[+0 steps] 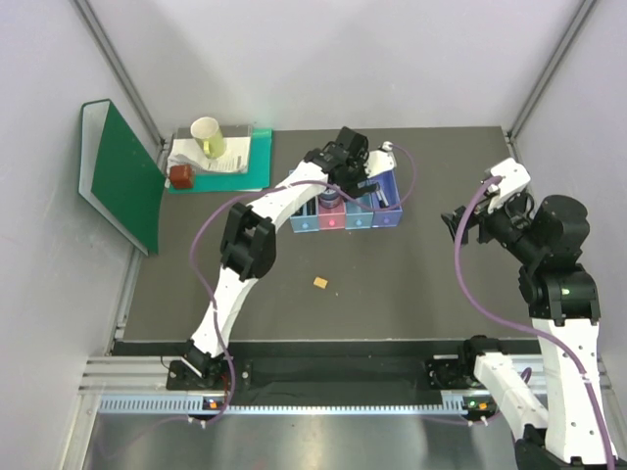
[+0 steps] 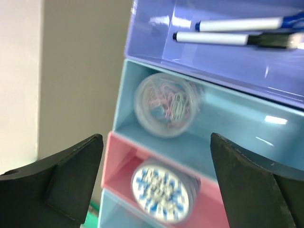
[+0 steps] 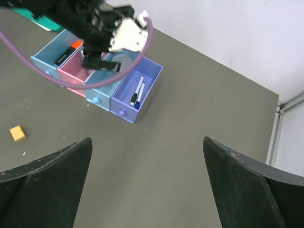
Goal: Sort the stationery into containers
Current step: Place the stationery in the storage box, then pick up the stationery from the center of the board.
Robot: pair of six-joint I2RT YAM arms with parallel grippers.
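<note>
The containers are a joined row of small bins at the back middle of the table. My left gripper hangs open just above them. Below its jaws, the round blue-patterned tin lies in the pink bin. A clear tub of paper clips lies in the blue bin, and two white pens lie in the purple bin. A black highlighter lies in the light blue end bin. The tan block sits on the table in front. My right gripper is open and empty, off to the right.
A green folder leans against the left wall. At the back left, a yellow-green mug and a red-brown block stand on papers over a teal mat. Walls close in the back and both sides.
</note>
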